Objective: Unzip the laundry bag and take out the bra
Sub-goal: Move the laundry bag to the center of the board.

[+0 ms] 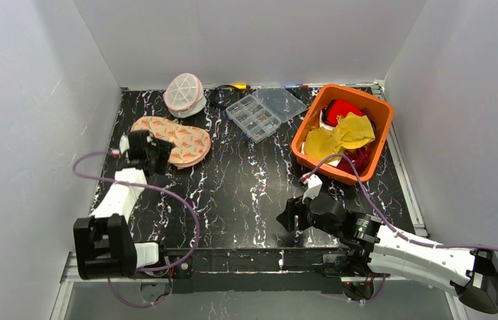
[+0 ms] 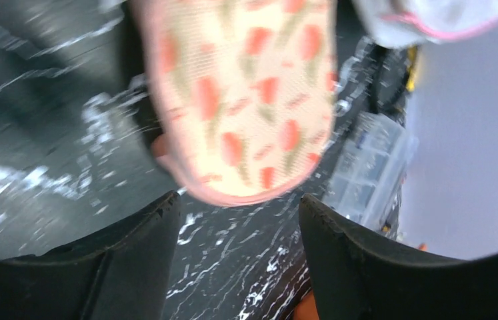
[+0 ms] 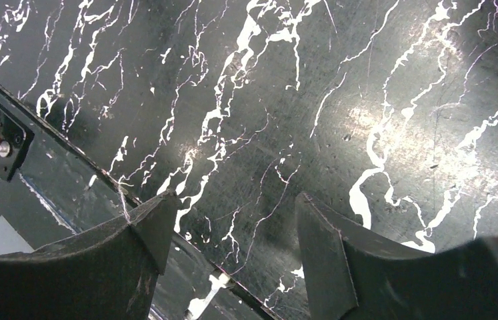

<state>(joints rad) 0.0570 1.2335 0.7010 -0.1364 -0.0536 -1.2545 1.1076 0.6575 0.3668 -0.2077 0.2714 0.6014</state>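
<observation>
Seen from above, the left hand [image 1: 149,152] hovers with fingers apart at the near edge of the floral bra [image 1: 174,139] on the desk [image 1: 246,193]. The laundry bag [image 1: 184,94] lies beyond the bra, and the right hand [image 1: 291,217] hovers well to the right, also spread. From the left wrist, the bra [image 2: 246,100] lies just ahead of the parted fingers [image 2: 139,253], with the bag [image 2: 433,20] farther ahead and to the right. From the right wrist, the fingers [image 3: 133,247] stand apart over marbled desk.
</observation>
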